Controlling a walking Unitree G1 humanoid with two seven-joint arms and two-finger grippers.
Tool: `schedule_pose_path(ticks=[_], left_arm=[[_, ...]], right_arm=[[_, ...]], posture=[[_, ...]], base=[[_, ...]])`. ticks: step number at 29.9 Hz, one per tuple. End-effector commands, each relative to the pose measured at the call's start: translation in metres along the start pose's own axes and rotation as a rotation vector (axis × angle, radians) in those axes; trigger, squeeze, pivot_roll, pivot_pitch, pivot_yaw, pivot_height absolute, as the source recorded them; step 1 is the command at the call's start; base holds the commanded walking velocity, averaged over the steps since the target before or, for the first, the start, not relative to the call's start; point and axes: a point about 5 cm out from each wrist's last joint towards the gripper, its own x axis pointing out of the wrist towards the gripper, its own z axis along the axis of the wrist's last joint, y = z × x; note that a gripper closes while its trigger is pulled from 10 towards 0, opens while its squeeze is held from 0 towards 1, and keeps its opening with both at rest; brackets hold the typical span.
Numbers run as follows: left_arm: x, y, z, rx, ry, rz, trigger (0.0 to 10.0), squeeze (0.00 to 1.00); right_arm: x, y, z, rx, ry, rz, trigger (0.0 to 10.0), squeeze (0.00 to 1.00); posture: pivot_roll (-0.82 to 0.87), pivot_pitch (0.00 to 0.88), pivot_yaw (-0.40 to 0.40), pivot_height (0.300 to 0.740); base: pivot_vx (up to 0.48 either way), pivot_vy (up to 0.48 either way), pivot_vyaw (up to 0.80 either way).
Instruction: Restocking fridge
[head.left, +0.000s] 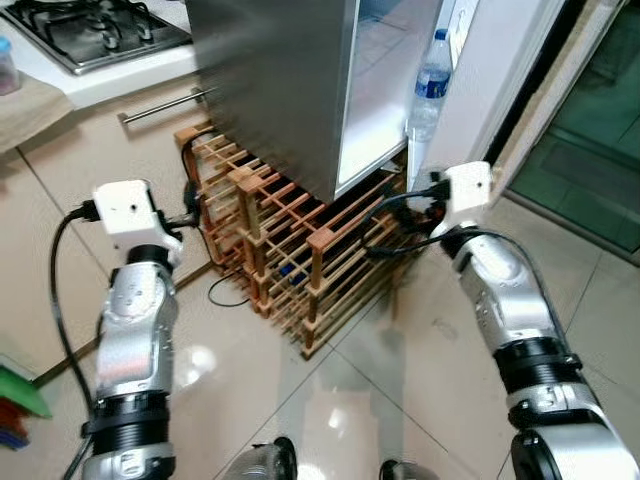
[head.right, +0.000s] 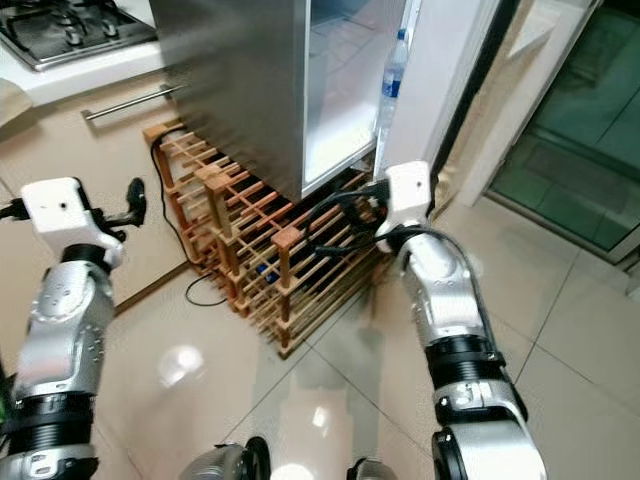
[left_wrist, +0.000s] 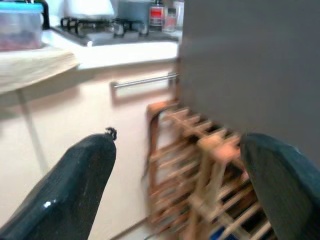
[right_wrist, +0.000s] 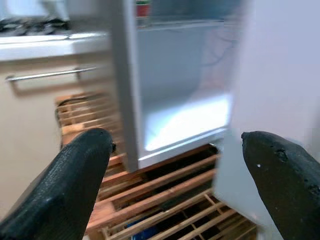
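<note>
Fridge (head.left: 290, 90) door already open, water bottle (head.left: 430, 85) in door shelf. Left gripper (left_wrist: 175, 190) & right gripper (right_wrist: 175, 185) both spread wide, empty, held low by wooden rack (head.left: 290, 270) (nothing to stock in view). Restocking looks about done.

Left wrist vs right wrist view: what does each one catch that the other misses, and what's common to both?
Left wrist view alone: a clear food container on the counter edge, and the fridge's grey outer side wall.

Right wrist view alone: the lit fridge interior and the inner face of the open white door.

Both: the wooden wine rack under the fridge, the drawer handle, the gas hob on the white countertop, and each gripper's own two black fingers spread wide, left gripper and right gripper, holding nothing.
</note>
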Motion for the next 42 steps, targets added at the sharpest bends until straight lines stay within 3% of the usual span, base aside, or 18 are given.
schedule_pose_path(ticks=[1, 2, 3, 7, 14, 17, 20, 21, 22, 23, 26, 28, 30, 34, 38, 42], left_arm=[[-0.002, -0.002, 0.005, 0.018, 0.008, -0.042, 10.0, 0.0], [-0.002, -0.002, 0.005, 0.018, 0.008, -0.042, 10.0, 0.0], [-0.001, -0.006, 0.007, 0.02, 0.009, -0.059, 10.0, 0.0], [0.0, -0.013, 0.004, 0.021, 0.039, -0.085, 10.0, 0.0], [0.001, -0.016, 0.004, 0.033, 0.07, -0.116, 10.0, 0.0], [0.003, -0.021, 0.011, 0.044, 0.035, -0.155, 10.0, 0.0], [0.002, -0.023, 0.014, 0.029, 0.016, -0.158, 10.0, 0.0], [0.0, -0.031, 0.016, 0.008, -0.003, -0.182, 10.0, 0.0], [0.0, -0.031, 0.016, 0.008, -0.003, -0.182, 10.0, 0.0], [-0.004, -0.045, 0.02, -0.03, -0.036, -0.218, 10.0, 0.0], [-0.007, -0.07, 0.026, -0.116, -0.068, -0.28, 10.0, 0.0], [-0.008, -0.075, 0.028, -0.136, -0.074, -0.294, 10.0, 0.0], [-0.007, -0.089, 0.026, -0.194, -0.078, -0.317, 10.0, 0.0], [0.002, -0.093, 0.029, -0.207, -0.077, -0.31, 10.0, 0.0], [0.015, -0.09, 0.038, -0.236, -0.085, -0.269, 10.0, 0.0], [0.018, -0.091, 0.039, -0.241, -0.082, -0.26, 10.0, 0.0]], right_arm=[[-0.004, -0.014, -0.007, -0.024, 0.017, -0.063, 10.0, 0.0], [-0.004, -0.014, -0.007, -0.024, 0.017, -0.063, 10.0, 0.0], [-0.009, -0.026, -0.011, -0.04, 0.028, -0.114, 10.0, 0.0], [-0.019, -0.05, -0.013, -0.066, 0.03, -0.185, 10.0, 0.0], [-0.031, -0.075, -0.018, -0.109, 0.057, -0.262, 10.0, 0.0], [-0.021, -0.053, -0.011, -0.078, -0.004, -0.192, 10.0, 0.0], [-0.025, -0.039, -0.011, -0.044, -0.04, -0.185, 10.0, 0.0], [-0.033, -0.027, -0.01, -0.059, -0.065, -0.188, 10.0, 0.0], [-0.033, -0.027, -0.01, -0.059, -0.065, -0.188, 10.0, 0.0], [-0.047, -0.007, -0.002, -0.082, -0.112, -0.188, 10.0, 0.0], [-0.061, 0.007, 0.016, -0.118, -0.17, -0.186, 10.0, 0.0], [-0.064, 0.009, 0.019, -0.131, -0.182, -0.187, 10.0, 0.0], [-0.074, 0.023, 0.02, -0.166, -0.208, -0.143, 10.0, 0.0], [-0.076, 0.033, 0.01, -0.14, -0.154, -0.129, 10.0, 0.0], [-0.063, 0.045, 0.011, -0.116, -0.151, -0.075, 10.0, 0.0], [-0.058, 0.048, 0.014, -0.124, -0.151, -0.049, 10.0, 0.0]], posture=[[0.06, 0.17, 0.108, 0.74], [0.06, 0.17, 0.108, 0.74], [0.05, 0.185, 0.122, 0.74], [0.02, 0.21, 0.15, 0.74], [0.0, 0.238, 0.184, 0.74], [0.0, 0.225, 0.164, 0.74], [-0.02, 0.2, 0.117, 0.74], [-0.04, 0.186, 0.092, 0.74], [-0.04, 0.186, 0.092, 0.74], [-0.07, 0.173, 0.071, 0.74], [-0.14, 0.143, 0.024, 0.74], [-0.14, 0.143, 0.024, 0.74], [-0.18, 0.125, 0.017, 0.74], [-0.19, 0.104, 0.044, 0.74], [-0.19, 0.085, 0.068, 0.74], [-0.19, 0.071, 0.08, 0.74]], base=[[0.0, 0.0, 0.0], [0.0, 0.0, 0.0], [0.0, 0.0, 0.0], [0.0, 0.0, 0.0], [0.0, 0.0, 0.0], [0.0, 0.0, 0.0], [0.0, 0.0, 0.0], [0.0, 0.0, 0.0], [0.0, 0.0, 0.0], [0.0, 0.0, 0.0], [0.0, 0.0, 0.0], [0.0, 0.0, 0.0], [0.24, 0.0, 0.0], [0.48, 0.0, 0.0], [0.426, 0.137, 0.0], [0.335, 0.337, 0.0]])
